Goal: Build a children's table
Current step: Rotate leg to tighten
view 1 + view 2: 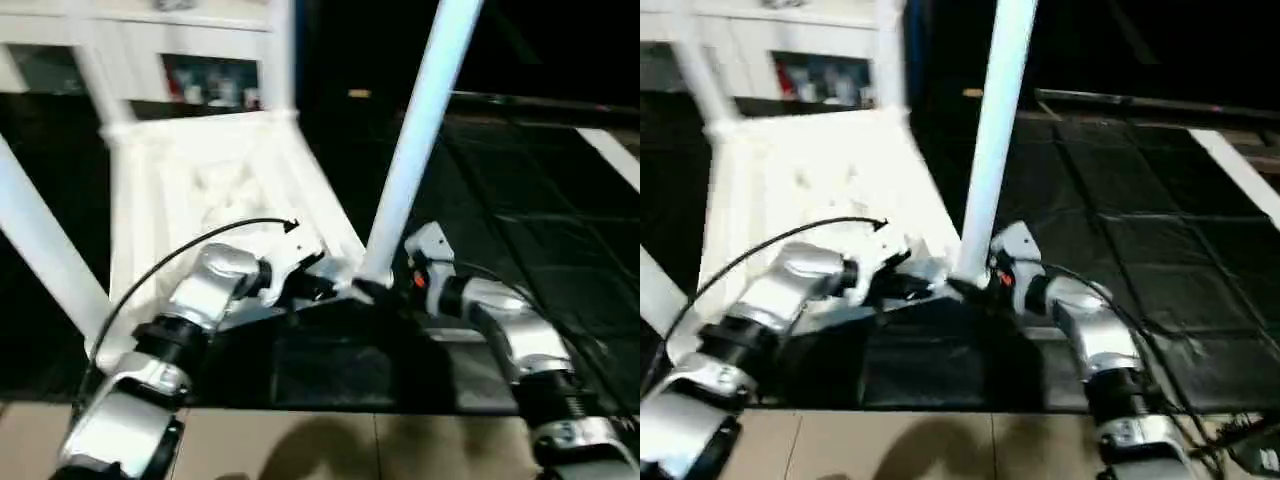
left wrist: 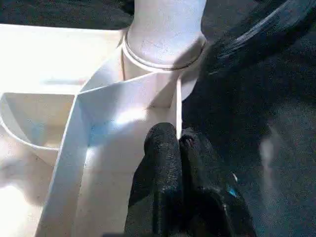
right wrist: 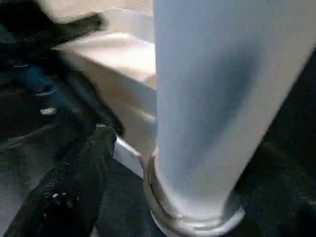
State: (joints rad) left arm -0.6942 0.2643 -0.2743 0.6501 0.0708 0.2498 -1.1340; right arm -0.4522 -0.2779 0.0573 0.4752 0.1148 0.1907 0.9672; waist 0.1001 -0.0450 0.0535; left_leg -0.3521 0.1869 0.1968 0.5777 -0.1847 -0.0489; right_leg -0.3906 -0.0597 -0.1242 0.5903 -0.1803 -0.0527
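white table (image 1: 215, 190) w/ white leg (image 1: 420, 130); black mat (image 1: 520, 230), silver forearms (image 1: 210, 285).

The upright table leg (image 1: 420, 130) runs out past the top edge. The right claw (image 1: 385, 290) is masked where it meets the leg's base, so its grip cannot be read. Items behind the cabinet (image 1: 150, 50) glass blur beyond recognition.

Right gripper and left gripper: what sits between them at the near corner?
The base of a table leg, seated in the corner socket of the upturned table top, stands between the left gripper and right gripper in the eye views.
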